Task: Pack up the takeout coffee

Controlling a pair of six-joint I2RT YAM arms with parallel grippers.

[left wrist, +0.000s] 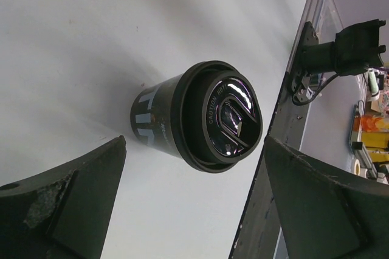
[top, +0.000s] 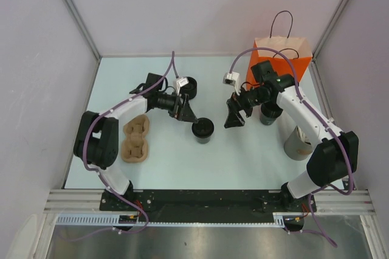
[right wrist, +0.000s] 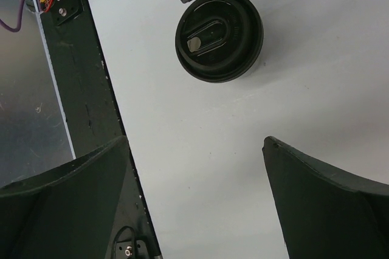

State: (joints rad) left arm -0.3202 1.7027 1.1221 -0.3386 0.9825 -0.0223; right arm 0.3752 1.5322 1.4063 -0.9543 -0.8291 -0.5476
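Observation:
One takeout coffee (top: 203, 129), a small black cup with a round black lid, stands upright mid-table between my two grippers. My left gripper (top: 186, 113) hovers just up-left of it, jaws wide open and empty. In the left wrist view the cup (left wrist: 200, 116) sits just beyond the open gripper (left wrist: 195, 139). My right gripper (top: 234, 116) is to its right, also open and empty. From the right wrist the cup (right wrist: 219, 35) lies well ahead of the gripper (right wrist: 196, 140). A second black cup (top: 190, 87) stands behind the left gripper. A third (top: 270, 113) is beside the right arm.
A brown pulp cup tray (top: 136, 139) lies at the left. An orange-and-brown paper bag (top: 281, 55) with handles stands at the back right. A grey tub (top: 298, 142) stands at the right edge beside the right arm. White walls enclose the table.

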